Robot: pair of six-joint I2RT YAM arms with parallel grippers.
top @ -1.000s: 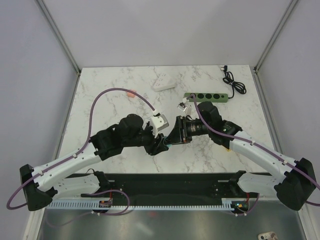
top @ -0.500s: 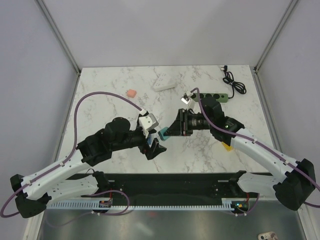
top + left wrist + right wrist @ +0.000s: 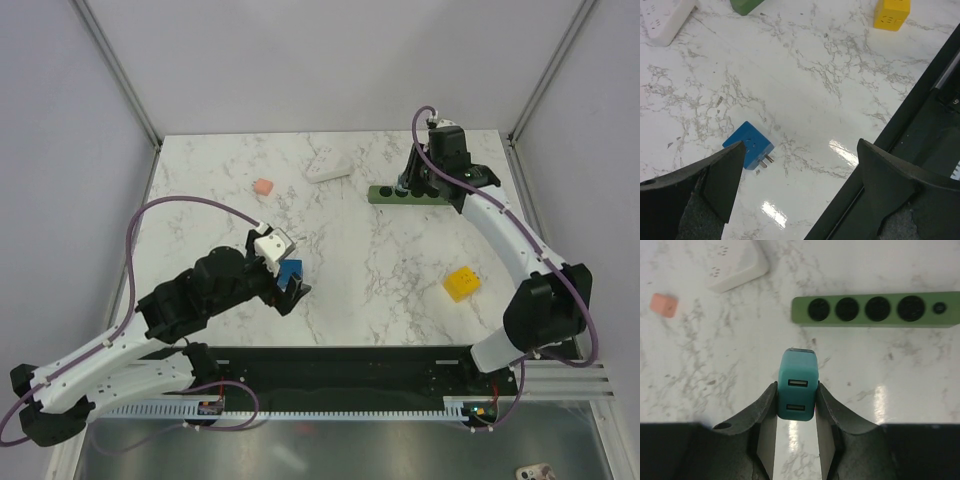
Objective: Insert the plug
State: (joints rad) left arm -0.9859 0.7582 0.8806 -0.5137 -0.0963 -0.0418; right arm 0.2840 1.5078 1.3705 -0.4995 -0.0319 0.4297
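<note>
The bright-blue plug (image 3: 750, 145), a cube with two metal prongs, lies on the marble table (image 3: 380, 270). My left gripper (image 3: 800, 150) hangs open above it, its left finger just over the cube's edge. From above the plug (image 3: 290, 270) shows beside the left gripper (image 3: 290, 287). My right gripper (image 3: 796, 390) is shut on a teal charger block (image 3: 797, 385) with two USB ports facing the camera. It hovers just in front of the green power strip (image 3: 875, 310). In the top view the right gripper (image 3: 412, 184) is over the green strip (image 3: 440, 194) at the back right.
A white power strip (image 3: 327, 167) and a small pink block (image 3: 263, 187) lie at the back left. A yellow block (image 3: 461, 283) sits front right. A coiled black cable (image 3: 468, 165) lies behind the green strip. A black rail (image 3: 920, 100) runs along the near edge.
The two grippers met at mid-table over the teal block. The left opened and drew back left; the right carried the block to the green strip. The blue plug now shows.
</note>
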